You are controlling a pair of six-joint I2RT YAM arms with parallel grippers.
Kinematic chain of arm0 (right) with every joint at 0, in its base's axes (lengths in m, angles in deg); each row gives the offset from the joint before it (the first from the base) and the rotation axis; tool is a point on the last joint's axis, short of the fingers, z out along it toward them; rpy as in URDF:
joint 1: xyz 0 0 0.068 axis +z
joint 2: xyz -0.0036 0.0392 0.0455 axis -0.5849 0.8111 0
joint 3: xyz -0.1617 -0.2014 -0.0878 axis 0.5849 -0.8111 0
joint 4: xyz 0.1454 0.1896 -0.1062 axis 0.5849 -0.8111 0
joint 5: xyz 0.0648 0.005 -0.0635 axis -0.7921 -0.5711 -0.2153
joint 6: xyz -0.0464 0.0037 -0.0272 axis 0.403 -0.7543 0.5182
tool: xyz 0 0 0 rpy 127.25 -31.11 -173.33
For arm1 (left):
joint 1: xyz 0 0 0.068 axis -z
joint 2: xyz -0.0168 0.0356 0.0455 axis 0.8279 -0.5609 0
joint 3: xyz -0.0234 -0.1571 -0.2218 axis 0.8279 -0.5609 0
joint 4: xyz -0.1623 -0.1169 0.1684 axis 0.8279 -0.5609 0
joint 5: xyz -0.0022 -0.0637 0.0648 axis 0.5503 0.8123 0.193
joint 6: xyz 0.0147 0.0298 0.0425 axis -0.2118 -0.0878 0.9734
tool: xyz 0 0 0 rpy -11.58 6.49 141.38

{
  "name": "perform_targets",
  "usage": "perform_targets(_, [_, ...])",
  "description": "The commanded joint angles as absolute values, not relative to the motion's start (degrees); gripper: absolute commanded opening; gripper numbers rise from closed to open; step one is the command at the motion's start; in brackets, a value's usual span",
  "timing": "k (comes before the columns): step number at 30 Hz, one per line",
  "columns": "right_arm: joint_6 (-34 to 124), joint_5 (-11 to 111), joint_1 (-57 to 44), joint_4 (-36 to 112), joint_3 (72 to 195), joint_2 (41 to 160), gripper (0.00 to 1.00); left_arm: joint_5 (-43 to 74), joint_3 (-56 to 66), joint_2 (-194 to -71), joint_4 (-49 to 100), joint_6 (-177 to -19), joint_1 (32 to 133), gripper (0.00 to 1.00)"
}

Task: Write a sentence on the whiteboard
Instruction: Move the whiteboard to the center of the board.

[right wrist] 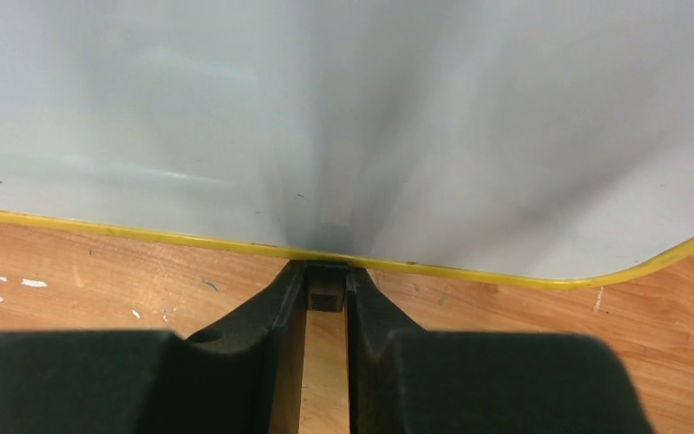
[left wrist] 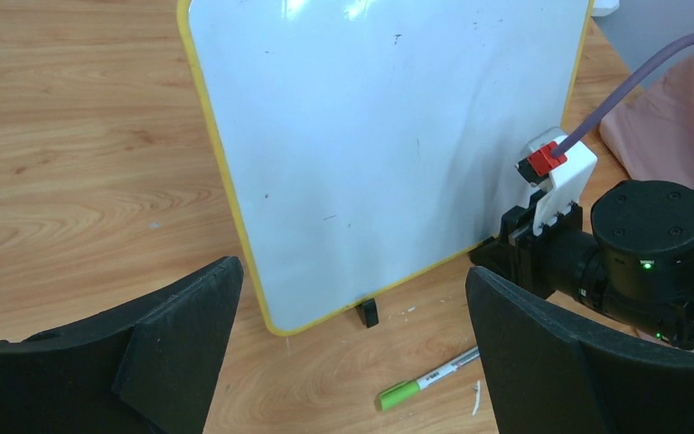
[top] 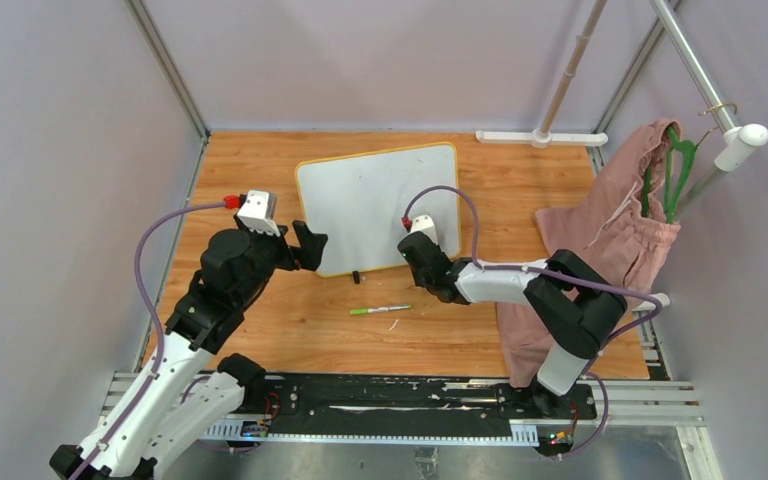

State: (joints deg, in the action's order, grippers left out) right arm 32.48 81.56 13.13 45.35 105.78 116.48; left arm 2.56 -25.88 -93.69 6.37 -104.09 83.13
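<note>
Overhead camera, behind the arm bases, looks down across the whole tabletop (top: 260,170) to the whiteboard (top: 370,200). Left wrist camera peers low between the left fingers (left wrist: 172,334), facing the board's front from nearby — both views share board and green pen (top: 380,309). Right wrist camera, between the right fingers (right wrist: 262,362), sits tight against the board's lower rim.

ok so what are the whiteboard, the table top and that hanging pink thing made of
The whiteboard looks like glossy coated board or plastic: it throws glare and soft reflections. The table top looks like wood or a wood-look laminate, with visible grain and a low sheen. The pink garment is soft matte fabric: it drapes and folds on its hanger.
</note>
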Motion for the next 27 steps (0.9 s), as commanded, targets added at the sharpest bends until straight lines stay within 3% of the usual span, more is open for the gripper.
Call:
perform_targets(1, [36.78, 78.42, 14.84, 38.46, 101.84, 117.12, 0.0, 3.67, -26.6, -93.91, 7.1, -104.35, 83.57, 1.0])
perform_targets(24, [23.1, 81.21, 13.24, 36.02, 100.28, 116.71, 0.0, 3.99, -26.47, -94.6, 7.37, -104.7, 83.57, 1.0])
perform_targets(27, [22.41, 81.6, 13.42, 35.23, 100.37, 115.9, 0.12, 3.82, -26.5, -94.18, 7.15, -104.62, 83.57, 1.0])
